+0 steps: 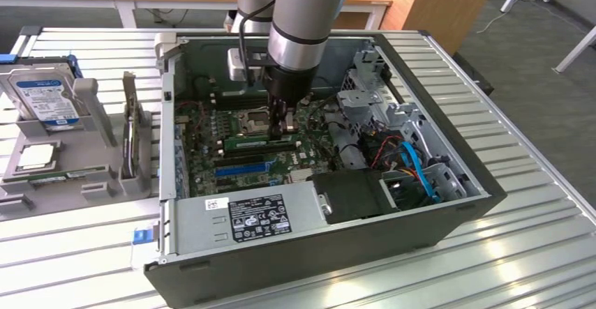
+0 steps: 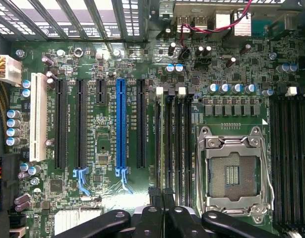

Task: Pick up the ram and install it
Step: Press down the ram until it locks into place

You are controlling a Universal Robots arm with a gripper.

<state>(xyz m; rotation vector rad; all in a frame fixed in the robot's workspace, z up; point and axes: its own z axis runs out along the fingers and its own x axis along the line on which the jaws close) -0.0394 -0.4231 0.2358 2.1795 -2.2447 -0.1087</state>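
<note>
My black two-fingered pincer (image 1: 282,122) reaches down inside the open dark-grey desktop computer case (image 1: 447,215), which lies on its side on a slatted metal table (image 1: 521,253), and stands over the green motherboard (image 1: 209,162) just to the exterior view's right of the empty silver processor socket (image 1: 252,120). Its jaws stand narrow, drawn in on the top edge of the long, thin green memory stick with a pale label (image 1: 264,142), which lies lengthwise in a slot directly below my fingers, on the near side of the socket. In the wrist view the fingertips (image 2: 164,194) meet over the bank of black memory slots (image 2: 179,144) beside the socket (image 2: 235,173), with the stick (image 2: 166,144) seen edge-on as a thin strip in one of those slots; whether it is fully seated I cannot tell. Farther along the board stand a blue expansion slot (image 2: 121,126), several black ones, and a white one (image 2: 39,116). At the near end of the case sits a grey power supply with a black-and-white label (image 1: 259,215), and to the exterior view's right run blue and red cables (image 1: 410,162). Outside the case, at the exterior view's left, a grey parts holder (image 1: 65,162) carries an upright hard drive with a blue-and-white label (image 1: 45,100) and an upright expansion card (image 1: 130,131).
</note>
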